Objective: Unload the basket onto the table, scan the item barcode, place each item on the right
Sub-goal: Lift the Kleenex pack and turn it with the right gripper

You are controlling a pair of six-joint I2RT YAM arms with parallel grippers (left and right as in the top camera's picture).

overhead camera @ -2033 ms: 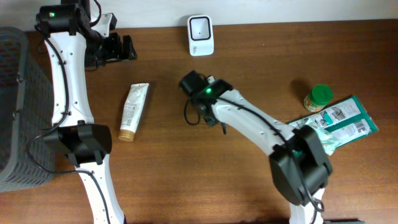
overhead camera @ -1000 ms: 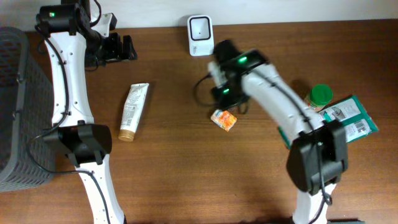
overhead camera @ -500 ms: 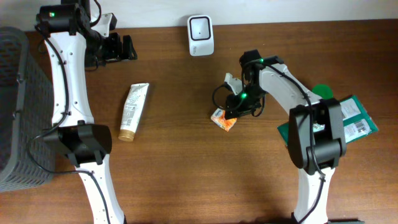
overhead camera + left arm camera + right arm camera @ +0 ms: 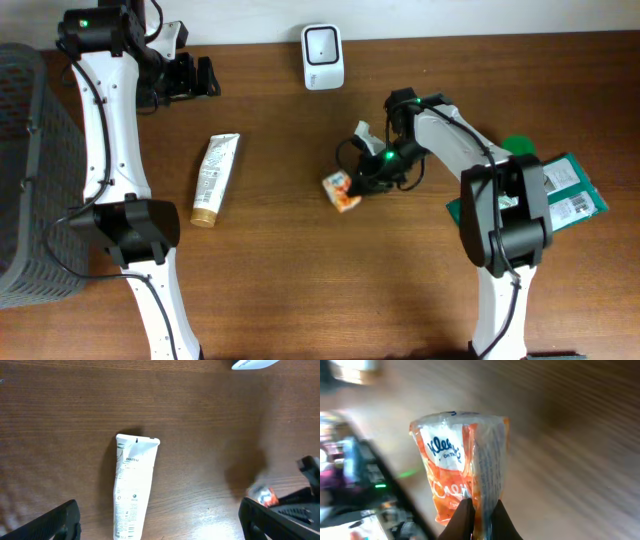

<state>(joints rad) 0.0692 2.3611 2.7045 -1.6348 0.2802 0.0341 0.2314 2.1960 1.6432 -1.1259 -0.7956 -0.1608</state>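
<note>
The item, a small orange and white Kleenex tissue pack [image 4: 342,190], is at the middle of the table. My right gripper [image 4: 366,178] is shut on the pack's edge from the right. In the right wrist view the pack [image 4: 460,465] sticks out past the two dark fingertips [image 4: 466,516] of the gripper [image 4: 482,509], which pinch its plastic wrap. The pack also shows blurred in the left wrist view [image 4: 262,494]. The white barcode scanner [image 4: 322,44] stands at the back edge, and its corner shows from the left wrist [image 4: 252,364]. My left gripper [image 4: 205,77] hangs open at the back left, holding nothing.
A white Pantene tube [image 4: 214,180] [image 4: 132,485] lies left of centre, below my left gripper [image 4: 160,524]. A grey basket [image 4: 30,170] fills the left edge. A green-lidded jar [image 4: 515,155] and a green packet [image 4: 565,190] sit at the right.
My right arm turned at the tissue pack and its jaws closed on it. The pack has shifted a little to the left. The left arm has not moved.
</note>
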